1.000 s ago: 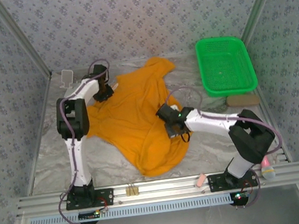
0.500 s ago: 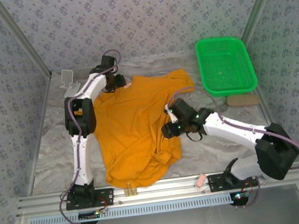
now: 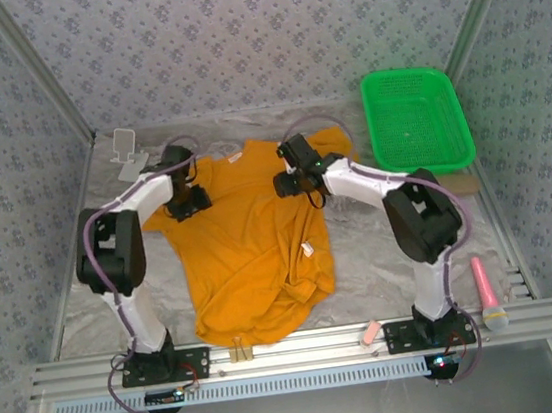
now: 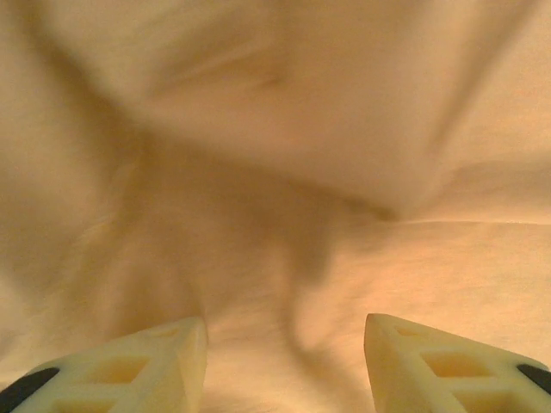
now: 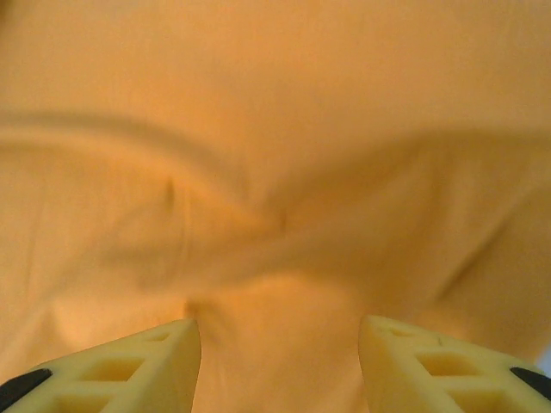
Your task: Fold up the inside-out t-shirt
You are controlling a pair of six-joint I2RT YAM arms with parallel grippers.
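The t-shirt (image 3: 246,250) lies spread on the middle of the table (image 3: 84,280), orange and wrinkled, with its collar at the far side and its hem toward my bases. The hem's right corner (image 3: 301,289) is bunched up. A small white tag (image 3: 235,157) shows at the neck and another white scrap (image 3: 308,250) near the right side seam. My left claw (image 3: 187,202) is over the shirt's left shoulder, just beside the collar, and my right claw (image 3: 288,182) is over the right shoulder, on the collar's other side, so the neck opening sits between the two. Both claws stand moderately apart and hold nothing. From the left wrist I see my two pale fingers (image 4: 164,361) parted, with only creased orange cloth beyond the gap. From the right wrist it is the same: fingers (image 5: 155,361) parted, with a long fold of cloth running across ahead of them. The cloth is very close under both claws, but I cannot tell whether the tips touch it. Well off to the right, at the far corner, sits a green basket (image 3: 424,98), apart from the shirt, and a pink-handled tool (image 3: 486,291) lies near my right base.
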